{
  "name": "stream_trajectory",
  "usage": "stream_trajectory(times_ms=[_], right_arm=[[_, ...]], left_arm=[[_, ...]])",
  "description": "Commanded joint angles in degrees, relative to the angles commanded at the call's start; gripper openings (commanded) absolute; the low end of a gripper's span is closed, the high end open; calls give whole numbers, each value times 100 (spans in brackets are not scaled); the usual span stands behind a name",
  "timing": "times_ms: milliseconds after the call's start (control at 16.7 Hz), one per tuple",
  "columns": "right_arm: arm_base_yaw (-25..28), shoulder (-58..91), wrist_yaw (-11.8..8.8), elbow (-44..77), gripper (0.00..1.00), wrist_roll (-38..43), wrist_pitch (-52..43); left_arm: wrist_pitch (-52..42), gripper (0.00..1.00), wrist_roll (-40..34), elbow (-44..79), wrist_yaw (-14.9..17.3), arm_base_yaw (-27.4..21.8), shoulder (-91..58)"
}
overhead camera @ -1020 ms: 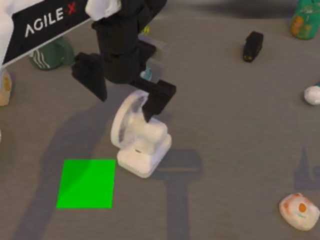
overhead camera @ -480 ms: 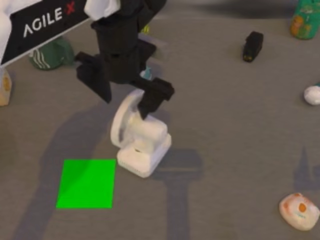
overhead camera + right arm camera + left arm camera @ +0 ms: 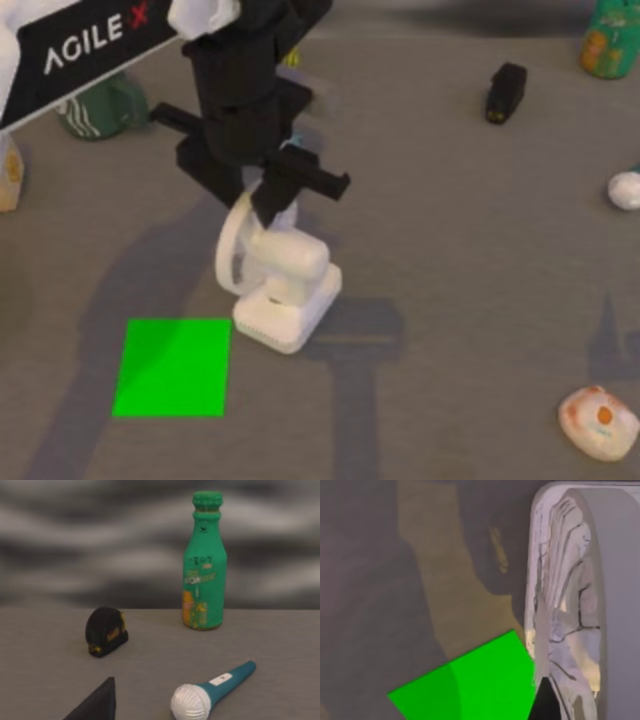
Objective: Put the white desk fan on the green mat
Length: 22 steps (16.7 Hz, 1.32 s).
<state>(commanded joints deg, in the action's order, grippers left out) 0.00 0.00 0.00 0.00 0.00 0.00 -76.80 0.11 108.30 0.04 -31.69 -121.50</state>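
Since a second ago, the left gripper [image 3: 252, 196] has drawn its black fingers in from a wide spread and stayed in place over the grille of the white desk fan [image 3: 275, 280], so they now sit close on either side of the round cage; whether the pads actually press the plastic I cannot tell from above, so I judge the grip to be closing rather than made. The fan itself has barely shifted: it stands upright on its rounded base on the grey table [image 3: 450, 250], just beside the upper right corner of the green mat [image 3: 172, 366], base edge almost touching the mat but not on it. The left wrist view shows the grille [image 3: 560, 605] filling one side of the frame with the mat [image 3: 470, 680] close alongside, and one dark fingertip [image 3: 545, 702] at the cage's edge. To do this step well, the fingers should finish squeezing on the stiff rim of the cage rather than the thin bars, centred so the heavy base does not swing, then lift only enough to clear the table before carrying down and to the left. Gripping off-centre would likely tip the fan. The right arm is parked out of the top view, its wrist camera facing a green bottle [image 3: 204, 562].
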Motion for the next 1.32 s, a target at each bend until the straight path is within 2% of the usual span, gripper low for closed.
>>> stream_trajectory(times_ms=[600,1020,1320], right_arm=[[0,0,0,0,100,0,0],[0,0,0,0,100,0,0],[0,0,0,0,100,0,0]], left_arm=[[-21,0,-1,23,12,-6,45],[-1107,0,-9,1283,14,82,-114],[-1230,0,-2,1409,11,66,-105]])
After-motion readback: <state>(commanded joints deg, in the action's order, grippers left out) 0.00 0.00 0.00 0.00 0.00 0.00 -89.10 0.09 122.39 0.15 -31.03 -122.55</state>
